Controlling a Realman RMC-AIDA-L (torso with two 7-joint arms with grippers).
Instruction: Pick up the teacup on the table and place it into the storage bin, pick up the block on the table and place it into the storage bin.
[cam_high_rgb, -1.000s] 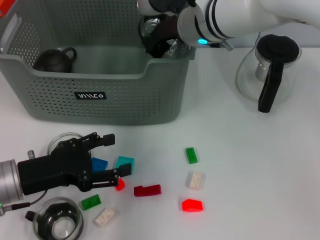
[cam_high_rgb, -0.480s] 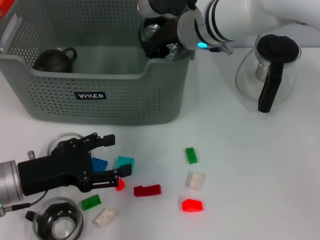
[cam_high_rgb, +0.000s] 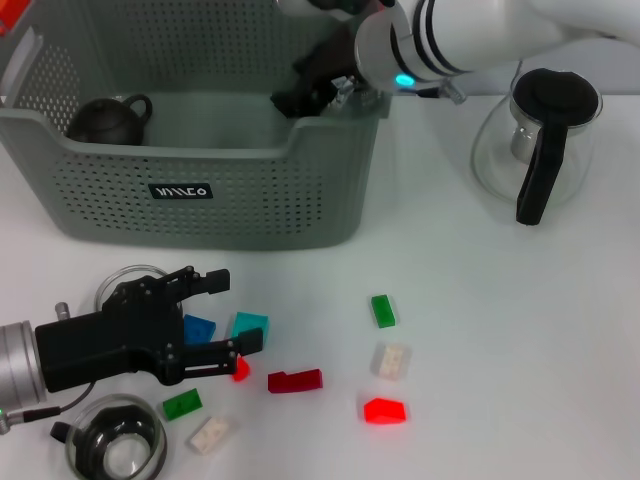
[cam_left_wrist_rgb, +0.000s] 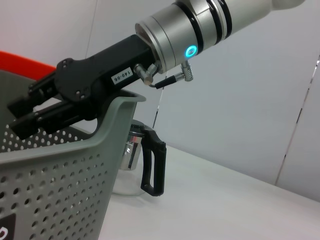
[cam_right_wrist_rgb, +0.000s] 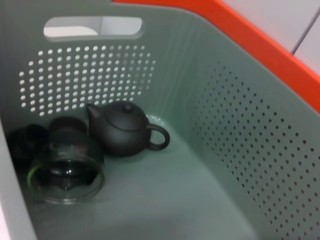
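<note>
Right gripper, carrying a glass teacup over the storage bin a second ago, is now hanging released above it, the teacup lying inside beside a dark teapot; left gripper is hovering spread over the blocks.

A lab-like test bench: plain white table, bare grey wall panels, scattered toy blocks
</note>
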